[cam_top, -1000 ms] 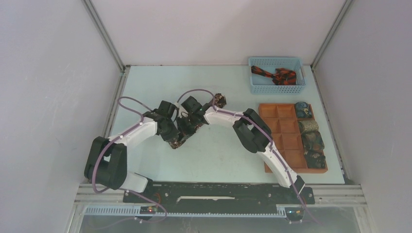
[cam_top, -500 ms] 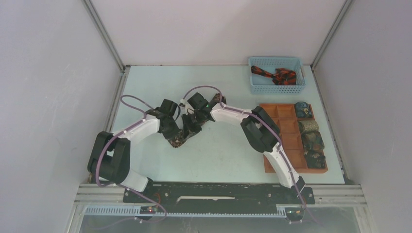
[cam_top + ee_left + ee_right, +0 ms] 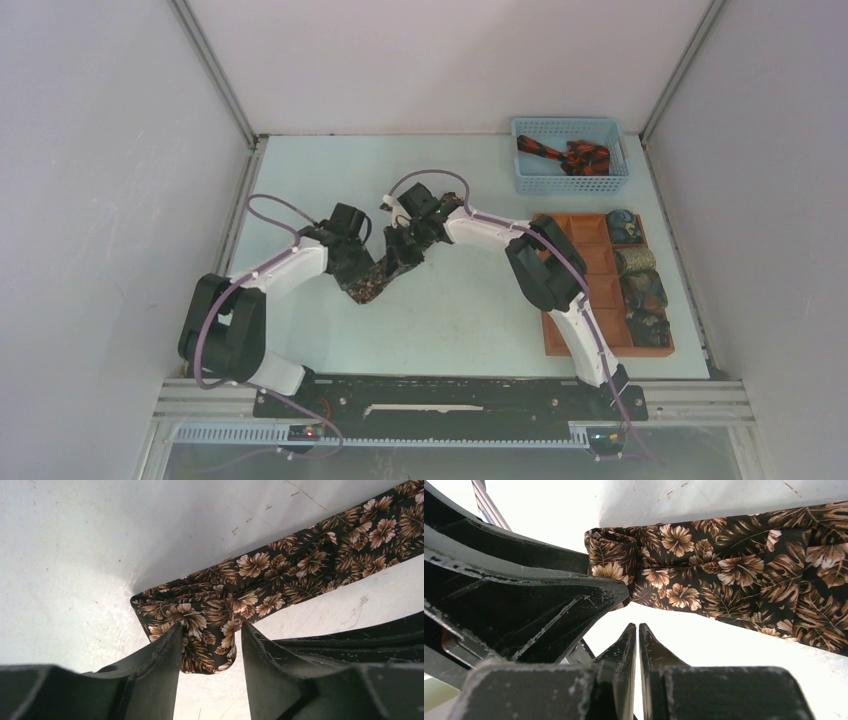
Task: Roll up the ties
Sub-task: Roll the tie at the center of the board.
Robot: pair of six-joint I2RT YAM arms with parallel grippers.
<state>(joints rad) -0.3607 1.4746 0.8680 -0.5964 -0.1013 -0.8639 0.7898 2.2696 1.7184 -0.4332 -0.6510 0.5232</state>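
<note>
Starting the roll: brown tie (image 3: 280,575) at mid-table
It runs toward 1 o'clock; left gripper (image 3: 210,640) is spread astride its folded end, right gripper (image 3: 637,630) pressed together, empty. Next, probably: pinch the fold and turn it.

The dark brown tie (image 3: 260,580) (tan leaf print) lies flat along the table (image 3: 75,540), one end folded over

Robotics laboratory test cell: white enclosure panels (image 3: 430,60) in aluminium framing (image 3: 213,70) surround a pale bench (image 3: 470,320); left arm (image 3: 285,268) and right arm (image 3: 480,228) mounted at near edge.
</note>
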